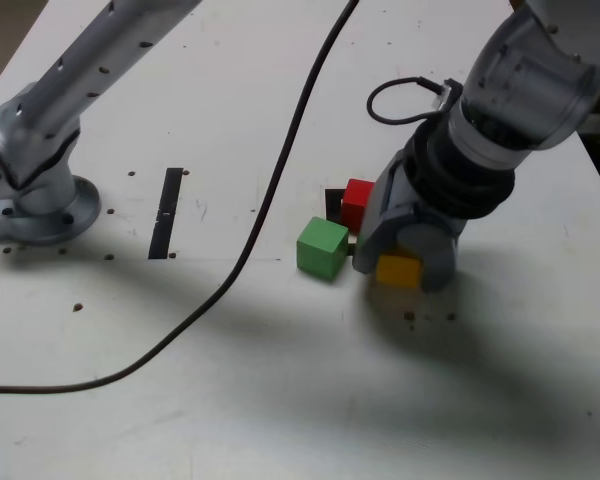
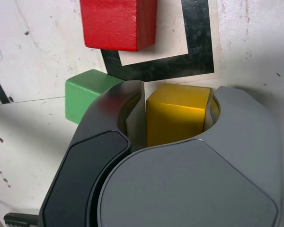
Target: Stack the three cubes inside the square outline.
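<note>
**A:** Where's the yellow cube (image 2: pixel 177 116) from your end?

**B:** I have it between the jaws. In the wrist view the two jaws sit against its opposite sides, closed on it. In the exterior view it (image 1: pixel 398 270) shows low under the gripper (image 1: pixel 400 262), down at the tabletop (image 1: pixel 280 400); I can't tell whether it is touching the surface or just off it.

**A:** And the square outline (image 2: pixel 191 61)?

**B:** Just beyond the yellow cube in the wrist view, one black corner plain to see. The red cube (image 2: pixel 118 23) stands inside the outline, on the white centre close to the tape. In the exterior view the red cube (image 1: pixel 356 203) stands just on the far side of the gripper, with only a bit of black tape showing beside it.

**A:** The green one?

**B:** The green cube (image 1: pixel 322 247) sits outside the outline, just to the exterior view's left of the gripper. In the wrist view it (image 2: pixel 87 94) is tucked close against the dark jaw; I can't tell if they touch.

**A:** Room around them?

**B:** Tight on the green side. Open tabletop near the camera and to the exterior view's right. A black cable (image 1: pixel 280 170) curves across to the left, and a straight tape strip (image 1: pixel 166 212) lies farther left, near the arm's base (image 1: pixel 40 205), well apart from the cubes.
</note>
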`<state>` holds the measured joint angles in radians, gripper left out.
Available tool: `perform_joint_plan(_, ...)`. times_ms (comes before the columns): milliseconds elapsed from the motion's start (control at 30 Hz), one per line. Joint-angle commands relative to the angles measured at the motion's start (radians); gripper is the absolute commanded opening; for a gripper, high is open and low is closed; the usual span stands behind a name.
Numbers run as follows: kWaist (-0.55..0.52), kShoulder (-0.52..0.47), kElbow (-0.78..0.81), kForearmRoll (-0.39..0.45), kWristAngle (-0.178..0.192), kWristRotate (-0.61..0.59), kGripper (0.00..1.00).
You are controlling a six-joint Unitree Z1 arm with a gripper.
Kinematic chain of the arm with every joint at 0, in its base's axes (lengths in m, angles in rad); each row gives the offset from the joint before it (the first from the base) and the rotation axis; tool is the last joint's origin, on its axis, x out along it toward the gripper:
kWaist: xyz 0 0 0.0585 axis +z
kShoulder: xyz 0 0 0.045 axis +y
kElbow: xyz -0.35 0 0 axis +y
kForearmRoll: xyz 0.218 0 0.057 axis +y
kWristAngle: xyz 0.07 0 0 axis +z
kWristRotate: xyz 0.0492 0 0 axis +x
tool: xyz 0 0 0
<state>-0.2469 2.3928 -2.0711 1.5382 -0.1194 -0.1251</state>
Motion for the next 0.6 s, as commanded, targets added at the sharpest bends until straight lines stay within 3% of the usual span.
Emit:
perform_joint_plan(0, -0.001, -0.012, -0.018, 0.027, 0.006, 0.001, 0.28)
perform_joint_plan(267, -0.005, -0.136, -0.013, 0.080, 0.070, 0.024, 0.28)
perform_joint_plan(567, 0.045, -0.258, 0.150, 0.056, 0.114, 0.050, 0.28)
